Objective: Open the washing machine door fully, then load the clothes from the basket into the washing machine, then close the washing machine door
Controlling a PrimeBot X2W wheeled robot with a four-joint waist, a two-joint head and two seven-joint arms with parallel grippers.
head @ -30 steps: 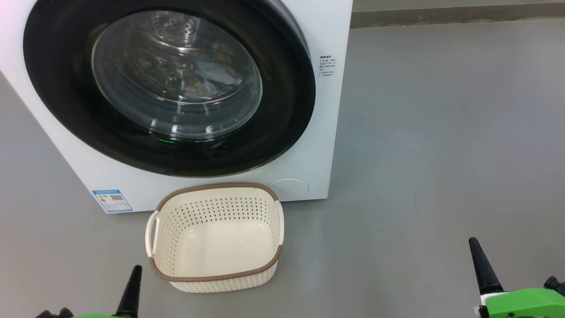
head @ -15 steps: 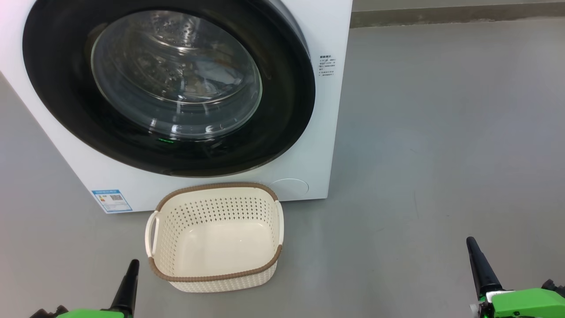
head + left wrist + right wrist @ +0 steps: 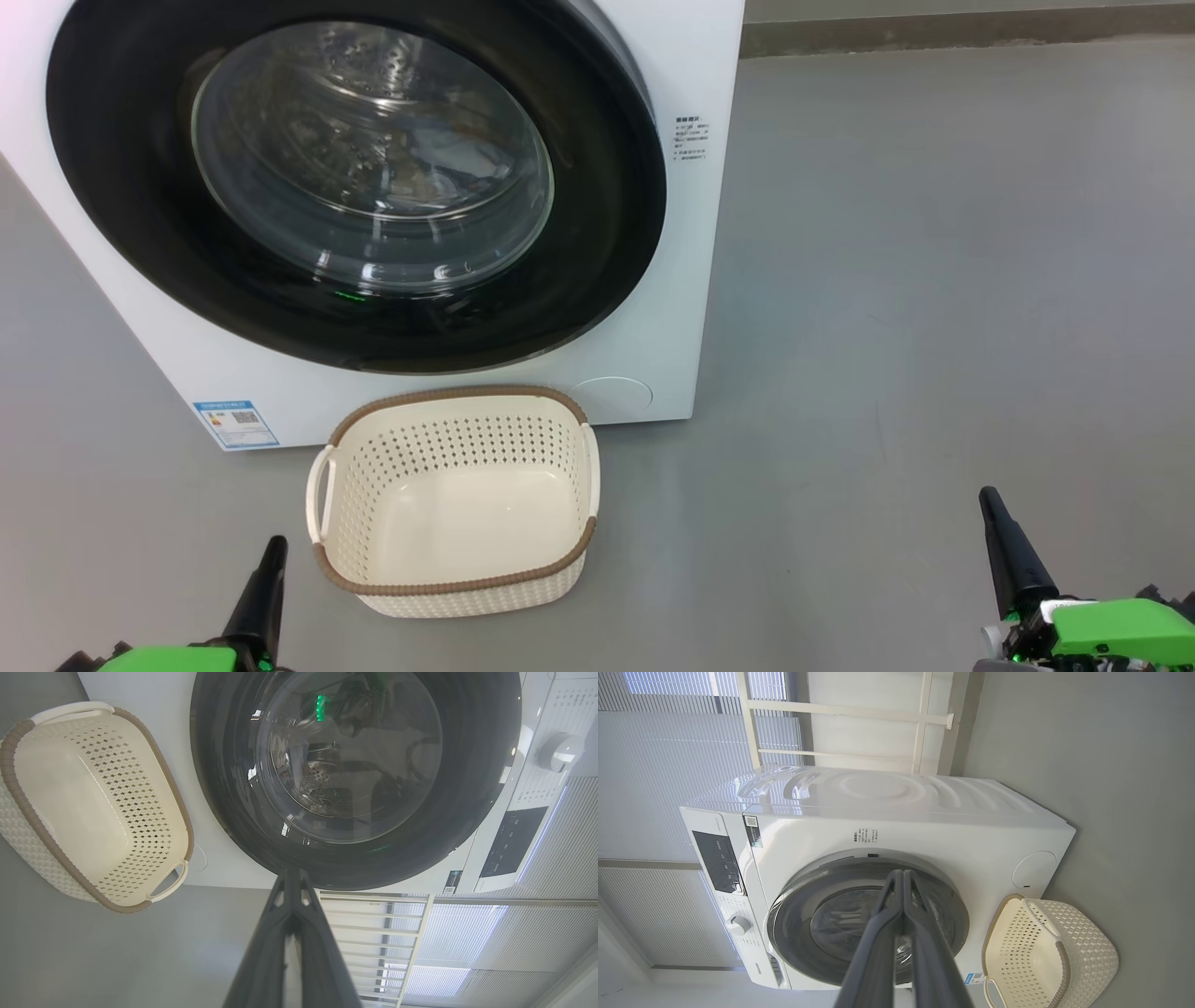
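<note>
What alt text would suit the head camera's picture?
A white washing machine, its round glossy black door slightly ajar, stands behind an empty cream perforated plastic basket on grey floor. Dark left pincer and right pincer rise below.

Door ajar [image 3: 121, 187], empty basket [image 3: 457, 586].
The glossy black round door stands slightly out from the white machine [image 3: 695, 75]; bluish clothes [image 3: 448, 154] show dimly through its glass. The cream basket stands upright just before the machine.

A laundry room: white washing machine [image 3: 901, 812] on grey floor [image 3: 934, 280] beside window blinds [image 3: 668, 765].
</note>
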